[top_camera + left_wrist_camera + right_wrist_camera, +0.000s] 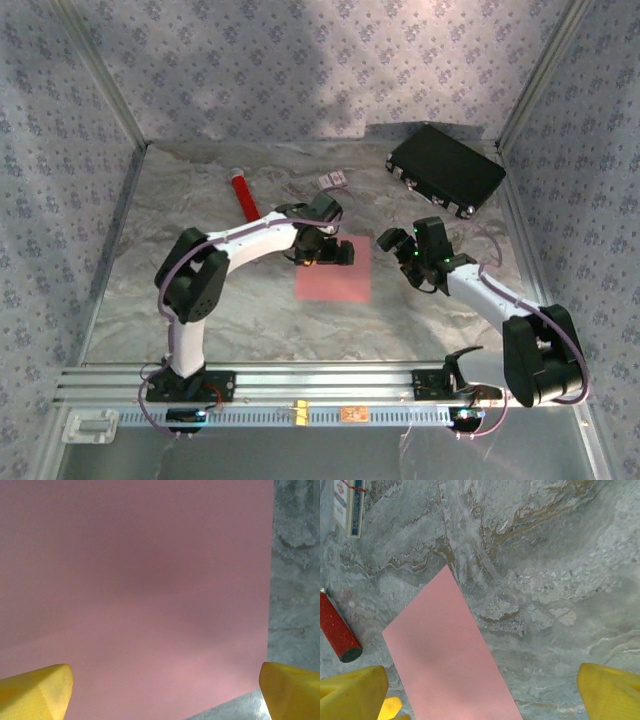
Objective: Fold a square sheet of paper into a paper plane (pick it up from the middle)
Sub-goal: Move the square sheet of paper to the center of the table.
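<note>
Marbled grey stone makes up the table [200, 290], and a pink sheet [335, 272] lies flat and unfolded near its middle; everything below is placed from that sheet.

The black case [447, 168] sits well beyond the sheet's far right corner, angled, close to the right wall.

The left arm reaches in from the sheet's near left. The left gripper [318, 250] hangs over the middle of the sheet's far half. In the left wrist view the sheet [140, 590] spreads under almost the whole picture, with its right edge and a strip of table [295, 580] beside it. The left gripper [162, 695] has its yellow fingertips [35, 692] set wide apart with nothing between them. Whether they touch the paper cannot be told.

The right arm comes in from the sheet's near right. The right gripper [398, 245] is just off the sheet's far right corner, clear of the paper. In the right wrist view the right gripper [480, 695] is spread wide and empty, with the sheet [450, 655] running as a slanted strip between its fingertips [352, 692].

A red cylinder [243, 194] lies beyond the sheet's far left corner, apart from it; its dark end shows in the right wrist view [337, 630].

A small card [332, 180] rests past the sheet's far edge, well apart, seen also from the right wrist [349, 502].
</note>
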You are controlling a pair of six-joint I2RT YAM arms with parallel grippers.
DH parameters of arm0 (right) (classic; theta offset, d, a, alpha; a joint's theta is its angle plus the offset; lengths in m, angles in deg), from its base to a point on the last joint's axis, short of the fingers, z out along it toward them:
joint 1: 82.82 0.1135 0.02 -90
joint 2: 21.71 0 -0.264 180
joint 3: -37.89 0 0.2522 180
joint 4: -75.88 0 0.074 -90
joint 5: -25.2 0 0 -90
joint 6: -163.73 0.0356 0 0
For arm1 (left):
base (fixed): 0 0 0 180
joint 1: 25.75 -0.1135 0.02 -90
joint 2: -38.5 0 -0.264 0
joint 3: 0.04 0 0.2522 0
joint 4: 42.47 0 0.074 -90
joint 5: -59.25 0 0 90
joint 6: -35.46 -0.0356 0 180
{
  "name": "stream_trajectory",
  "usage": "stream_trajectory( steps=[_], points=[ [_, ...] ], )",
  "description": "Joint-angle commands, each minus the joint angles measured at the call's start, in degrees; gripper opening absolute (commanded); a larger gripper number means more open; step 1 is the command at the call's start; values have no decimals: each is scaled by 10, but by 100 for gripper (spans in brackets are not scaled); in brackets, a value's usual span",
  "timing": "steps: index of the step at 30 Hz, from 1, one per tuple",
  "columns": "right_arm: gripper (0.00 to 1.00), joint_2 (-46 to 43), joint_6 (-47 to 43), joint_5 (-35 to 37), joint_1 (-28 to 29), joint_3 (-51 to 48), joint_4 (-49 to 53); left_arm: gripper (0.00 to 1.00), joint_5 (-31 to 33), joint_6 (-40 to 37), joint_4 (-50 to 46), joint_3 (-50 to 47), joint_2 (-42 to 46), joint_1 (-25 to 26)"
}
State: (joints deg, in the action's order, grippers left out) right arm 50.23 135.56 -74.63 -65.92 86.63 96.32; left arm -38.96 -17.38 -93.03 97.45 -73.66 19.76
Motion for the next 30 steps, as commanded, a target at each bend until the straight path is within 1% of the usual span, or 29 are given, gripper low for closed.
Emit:
stream_trajectory(
  steps=[1,5,13,21,30],
  points=[
    [99,-15,-14,2,-11,-5,31,97,56,10,-115,69,-43,10],
    [99,-27,-17,6,-18,-10,39,98,81,7,-173,139,-92,18],
    [99,-48,-27,16,-24,-9,63,99,82,10,-189,178,-134,20],
    [99,-77,-38,44,-24,-3,93,99,80,13,-183,156,-145,26],
    [99,-89,-51,63,-23,3,112,100,117,-4,-166,56,-102,26]
  ],
)
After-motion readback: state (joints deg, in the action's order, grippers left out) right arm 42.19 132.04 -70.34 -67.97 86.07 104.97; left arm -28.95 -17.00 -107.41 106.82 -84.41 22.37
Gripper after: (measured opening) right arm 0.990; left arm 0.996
